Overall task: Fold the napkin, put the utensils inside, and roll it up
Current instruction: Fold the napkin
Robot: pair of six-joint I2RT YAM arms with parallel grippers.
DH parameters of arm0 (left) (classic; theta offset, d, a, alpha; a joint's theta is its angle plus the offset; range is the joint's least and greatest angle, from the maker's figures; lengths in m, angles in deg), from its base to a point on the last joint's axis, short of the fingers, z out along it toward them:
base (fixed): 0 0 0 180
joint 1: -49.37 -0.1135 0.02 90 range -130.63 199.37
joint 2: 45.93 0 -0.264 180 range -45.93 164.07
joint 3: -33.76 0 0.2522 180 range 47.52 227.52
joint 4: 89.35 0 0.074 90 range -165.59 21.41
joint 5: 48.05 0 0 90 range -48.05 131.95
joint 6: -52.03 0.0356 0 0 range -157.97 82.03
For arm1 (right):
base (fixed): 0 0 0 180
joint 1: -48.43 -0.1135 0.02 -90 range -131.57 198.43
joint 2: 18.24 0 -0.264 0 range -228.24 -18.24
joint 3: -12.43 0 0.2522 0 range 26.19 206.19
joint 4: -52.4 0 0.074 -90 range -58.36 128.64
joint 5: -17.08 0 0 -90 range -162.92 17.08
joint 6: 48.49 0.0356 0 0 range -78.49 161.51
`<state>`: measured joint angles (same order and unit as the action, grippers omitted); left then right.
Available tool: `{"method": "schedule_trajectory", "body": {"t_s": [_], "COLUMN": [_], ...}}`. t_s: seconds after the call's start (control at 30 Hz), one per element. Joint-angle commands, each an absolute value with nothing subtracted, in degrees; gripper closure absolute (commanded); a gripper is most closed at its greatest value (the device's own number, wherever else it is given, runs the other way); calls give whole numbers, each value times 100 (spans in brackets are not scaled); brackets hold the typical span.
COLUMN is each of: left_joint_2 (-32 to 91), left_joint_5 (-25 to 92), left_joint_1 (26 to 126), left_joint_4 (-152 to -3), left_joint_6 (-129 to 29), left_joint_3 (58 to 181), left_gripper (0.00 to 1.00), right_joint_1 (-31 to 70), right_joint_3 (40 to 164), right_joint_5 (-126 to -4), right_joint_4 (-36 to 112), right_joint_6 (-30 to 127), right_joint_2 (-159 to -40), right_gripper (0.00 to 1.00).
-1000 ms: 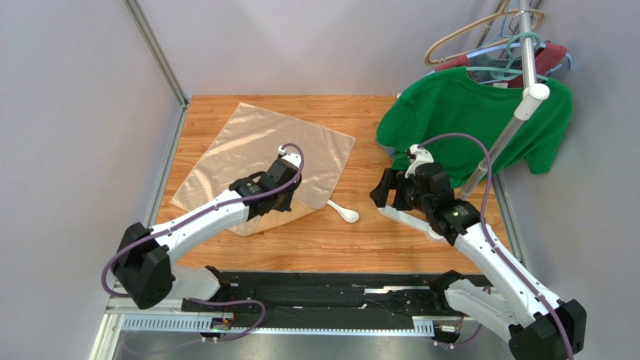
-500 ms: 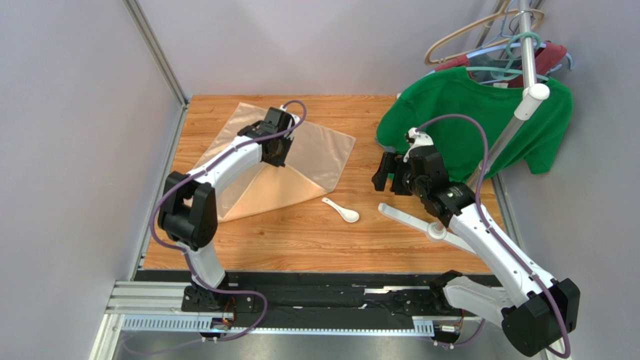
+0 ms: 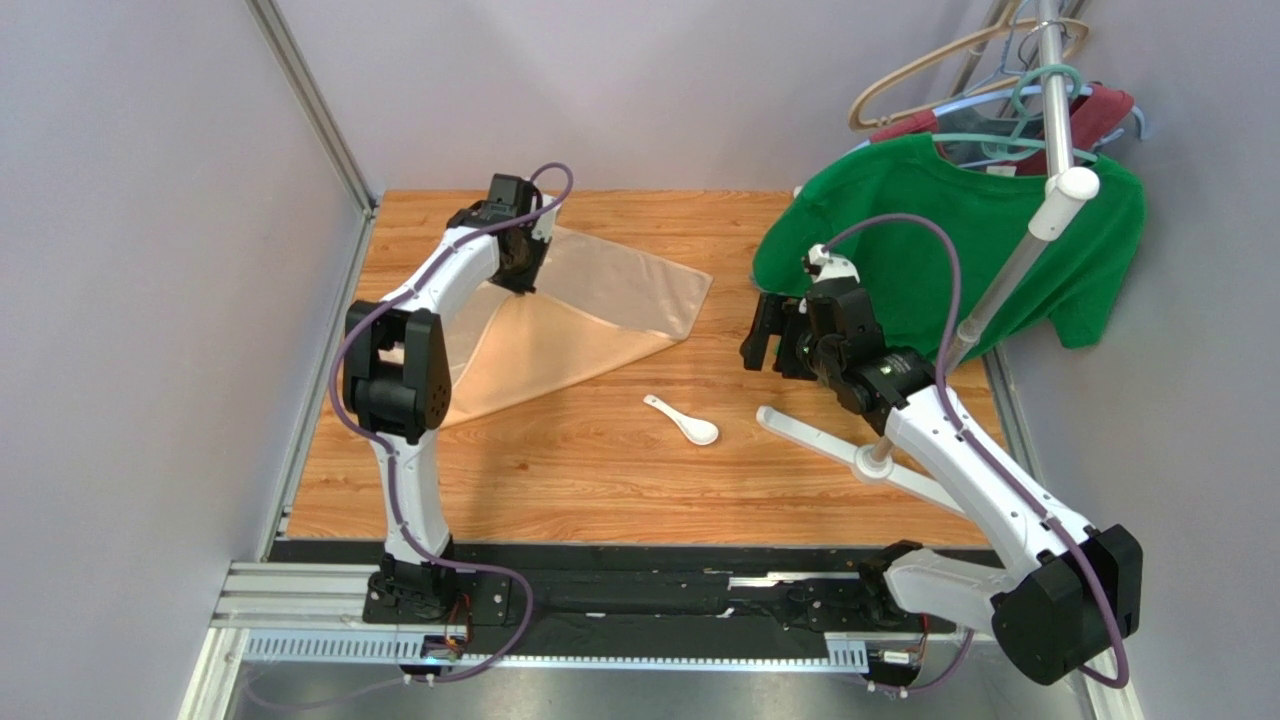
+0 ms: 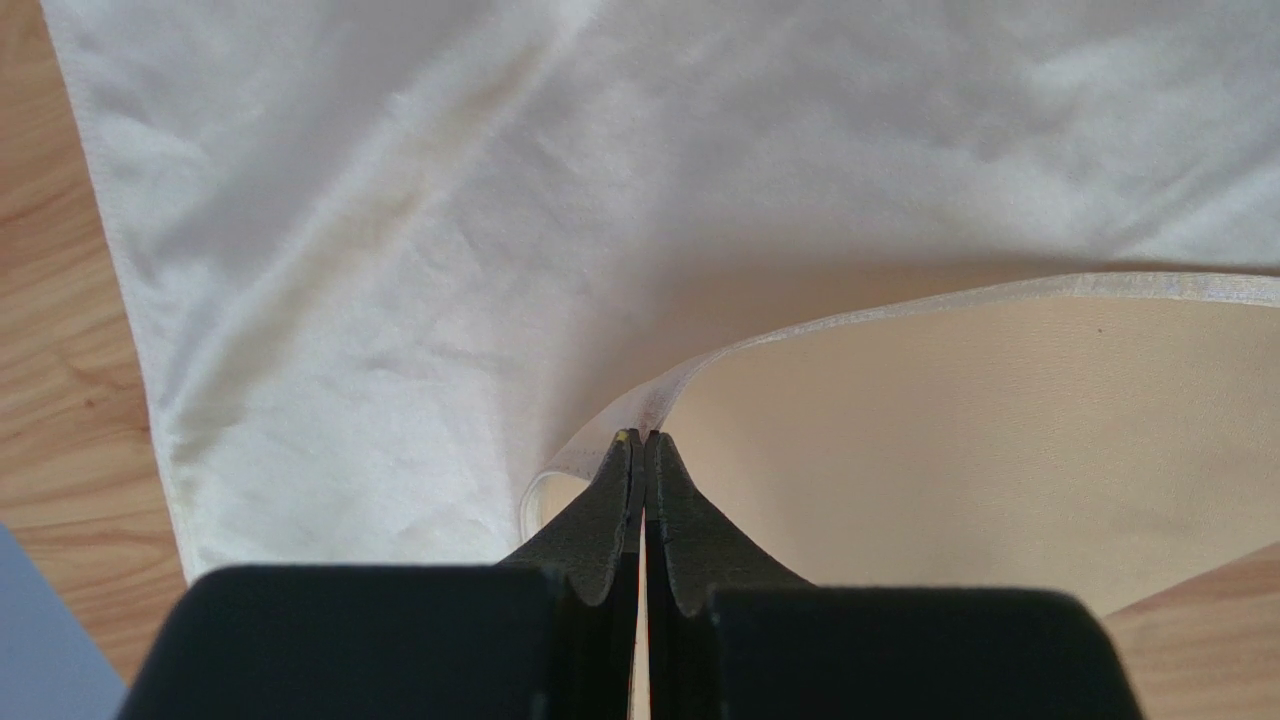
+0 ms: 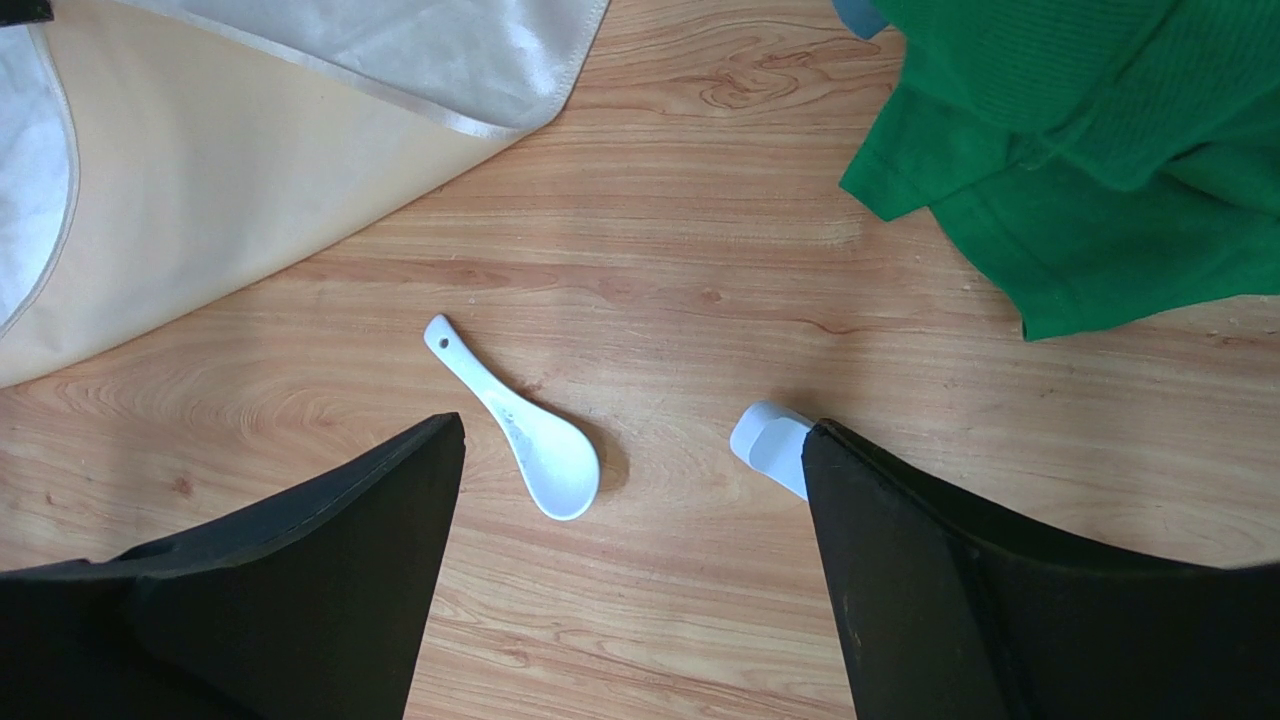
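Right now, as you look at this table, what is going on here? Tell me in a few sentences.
The left end effector is shut on an edge of the napkin, holding it up over the rest of the cloth, so the fold is half made, not yet laid flat. The right end effector is open and hovers over the white spoon, which lies on the table apart from the napkin. Nothing is wrapped yet.

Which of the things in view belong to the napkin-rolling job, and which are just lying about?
Job:
napkin, its edge pinched in the left fingers
white spoon, lying free on the wood

Just about:
green T-shirt
white clothes rack
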<state>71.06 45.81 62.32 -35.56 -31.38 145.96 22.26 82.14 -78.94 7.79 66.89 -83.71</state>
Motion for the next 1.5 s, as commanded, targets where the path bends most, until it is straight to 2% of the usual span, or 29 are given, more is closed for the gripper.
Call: {"method": "schedule_trajectory", "body": {"t_s": [0.0, 0.6, 1.17, 1.47], "left_joint_2": [7263, 8818, 9680, 9742], "left_joint_5": [4363, 3405, 3334, 3554], "left_joint_1": [6036, 5218, 4972, 4972], "left_joint_4": [-3437, -3147, -3524, -4201], "left_joint_6": [-2752, -2163, -1688, -1380], "left_joint_3": [15202, 17548, 18480, 18490], "left_gripper": [100, 100, 100, 100], "right_joint_1": [2242, 2233, 2242, 2233], "right_joint_3": [8499, 8544, 8534, 8604], "right_joint_5": [-7995, -8144, -8074, -7969], "right_joint_4": [840, 910, 981, 1086], "right_joint_6": [6796, 7024, 7209, 7253], "right_joint_2": [-8477, -8635, -8943, -9312], "right_gripper": [13, 14, 14, 14]}}
